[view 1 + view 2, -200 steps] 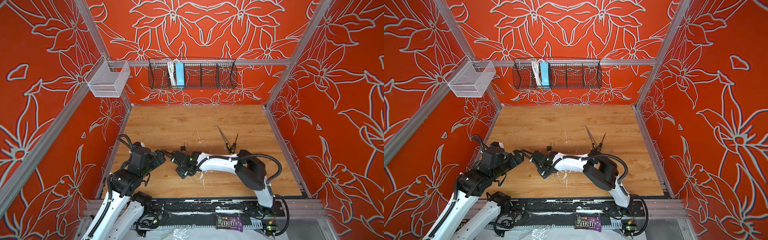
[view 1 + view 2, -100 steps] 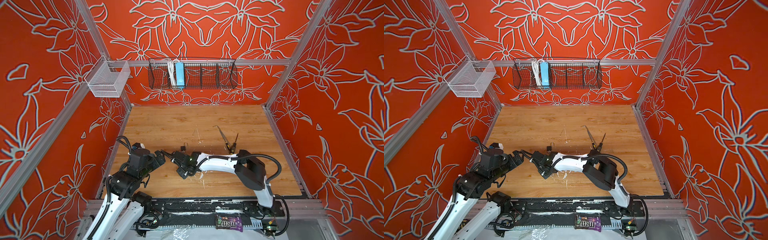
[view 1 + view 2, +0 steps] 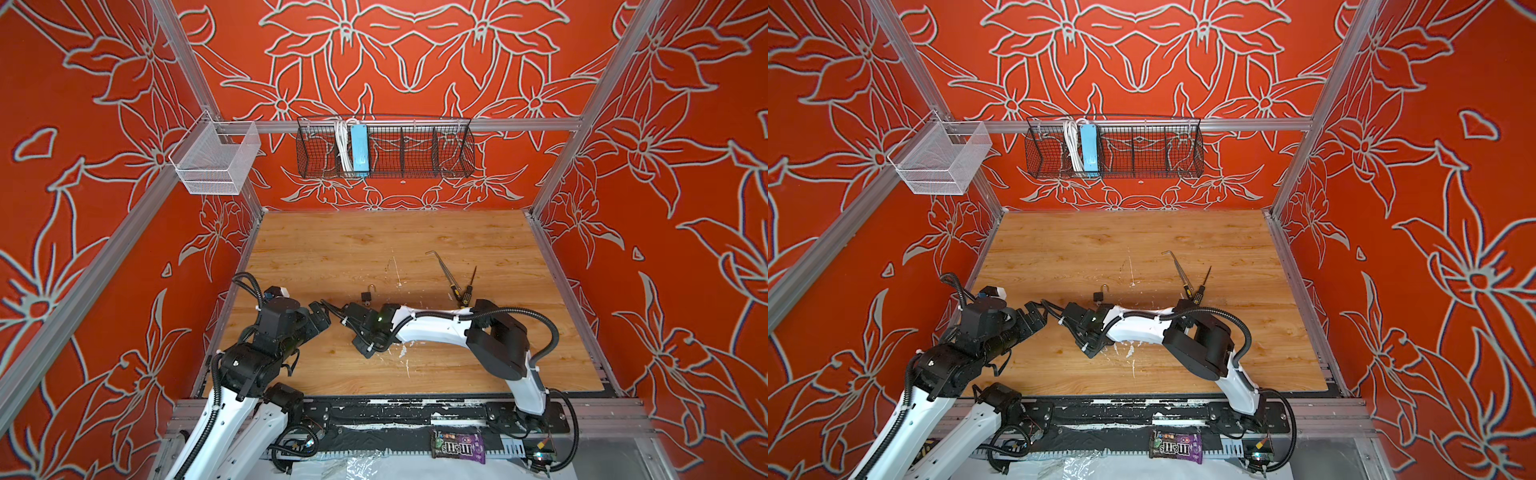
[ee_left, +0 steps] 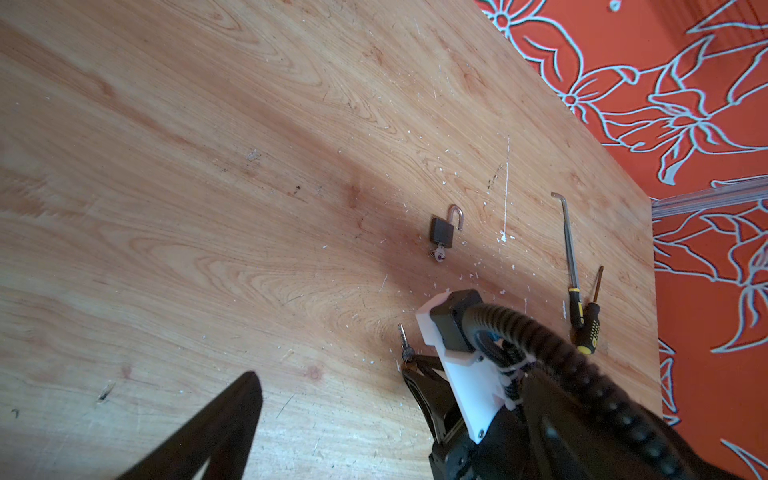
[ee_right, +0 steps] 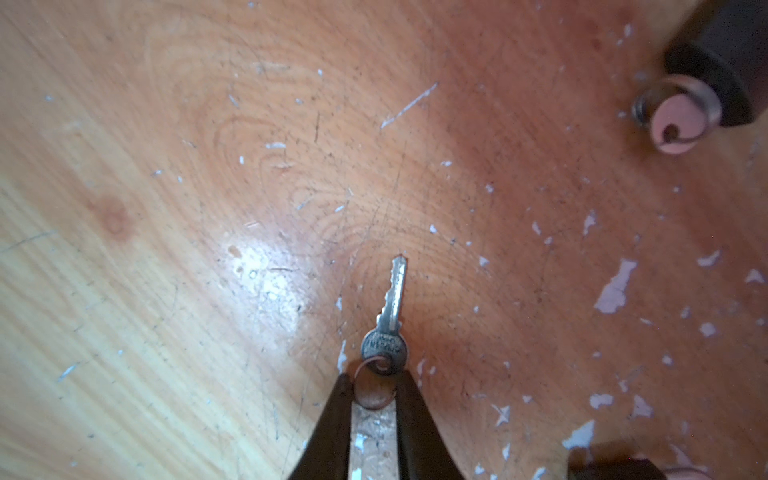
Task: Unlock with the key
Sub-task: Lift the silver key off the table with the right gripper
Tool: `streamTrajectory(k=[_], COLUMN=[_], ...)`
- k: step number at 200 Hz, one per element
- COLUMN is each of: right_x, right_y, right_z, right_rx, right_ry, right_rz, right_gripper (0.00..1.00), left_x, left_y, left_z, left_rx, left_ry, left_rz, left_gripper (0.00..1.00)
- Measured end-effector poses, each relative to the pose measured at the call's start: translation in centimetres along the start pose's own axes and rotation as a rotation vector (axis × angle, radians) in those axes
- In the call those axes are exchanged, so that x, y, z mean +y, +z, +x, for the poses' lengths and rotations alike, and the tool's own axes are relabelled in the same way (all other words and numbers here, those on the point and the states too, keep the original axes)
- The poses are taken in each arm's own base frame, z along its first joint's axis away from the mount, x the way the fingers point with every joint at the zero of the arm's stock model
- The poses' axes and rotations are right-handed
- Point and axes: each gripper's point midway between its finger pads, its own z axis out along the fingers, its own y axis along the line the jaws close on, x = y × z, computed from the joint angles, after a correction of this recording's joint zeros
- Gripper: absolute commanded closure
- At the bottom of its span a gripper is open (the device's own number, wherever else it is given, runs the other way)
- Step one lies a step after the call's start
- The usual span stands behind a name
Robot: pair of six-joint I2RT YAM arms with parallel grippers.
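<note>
Right wrist: right gripper (image 5: pixel 374 395) jaws narrow, flanking ring of key (image 5: pixel 388 320) at the tips, blade pointing ahead; firm grip unclear; padlock (image 5: pixel 723 58) ahead, off to one side, apart; left gripper (image 3: pixel 318 318) wide open.

Robot test cell, aluminium frame (image 3: pixel 519 124), patterned walls (image 3: pixel 685 137)

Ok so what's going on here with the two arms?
The right gripper is closing on a small key's ring, low on the wooden table. The padlock lies nearby, apart from both grippers, shackle already swung open, with a second key in its keyhole. The left gripper is open and holds nothing.
</note>
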Motion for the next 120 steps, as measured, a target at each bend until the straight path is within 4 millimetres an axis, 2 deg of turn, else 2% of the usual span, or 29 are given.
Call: streamTrajectory(k=[120], right_x=[-0.54], right_y=[0.10], right_z=[-0.46], right_rx=[-0.011], right_ry=[0.012], right_rz=[-0.001], right_gripper=[0.95], left_x=[-0.22], left_y=[0.34], left_z=[0.33], left_rx=[0.019], left_ry=[-0.011], left_rz=[0.010], left_gripper=[0.02])
